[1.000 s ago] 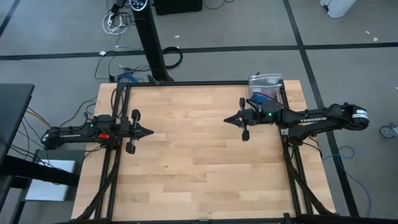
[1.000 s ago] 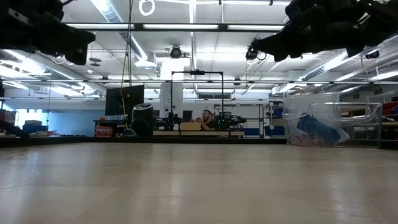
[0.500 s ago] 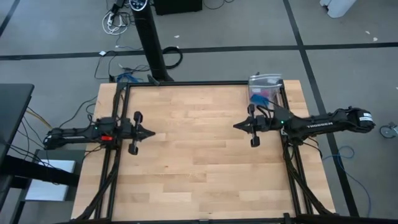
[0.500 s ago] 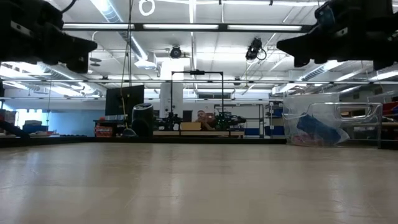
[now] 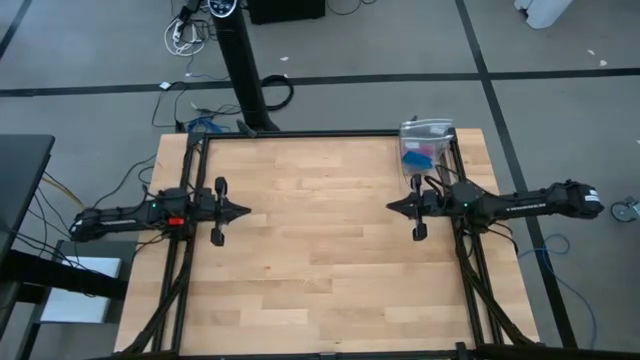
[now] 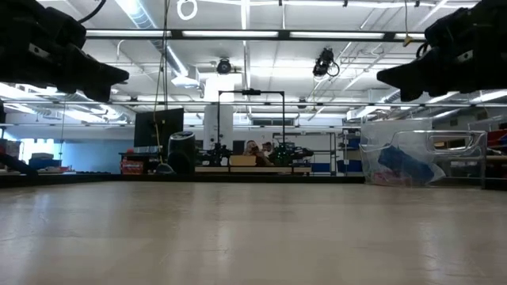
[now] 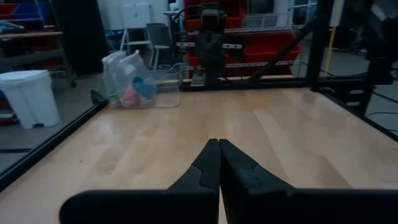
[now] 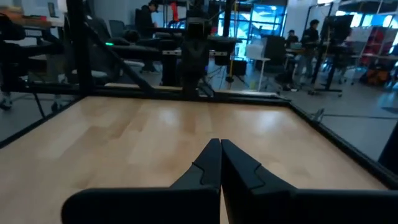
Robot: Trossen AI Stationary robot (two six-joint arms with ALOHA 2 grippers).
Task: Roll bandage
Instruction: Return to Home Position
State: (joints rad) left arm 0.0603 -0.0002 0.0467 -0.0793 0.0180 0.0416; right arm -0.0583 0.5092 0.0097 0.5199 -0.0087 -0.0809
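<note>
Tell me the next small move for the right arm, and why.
Probably pull the right claw back slightly toward its base. The bandage already lies in the bin, and both claws are shut and empty, the left claw parked opposite.

Left arm (image 5: 120, 215), left-centre of high frame: slim, matt black, jointed tube; small red patch near wrist. Left claw (image 5: 243, 212): black crossbar with round knob at each end; two dark fingers (image 7: 242, 173) taper together into one sharp wedge. Right arm (image 5: 520, 202), right-centre: same black build; white lettering along forearm; white band at outer end; green light near wrist; black cable loop above wrist. Right claw (image 5: 392, 207): same crossbar, same pointed wedge.
</note>
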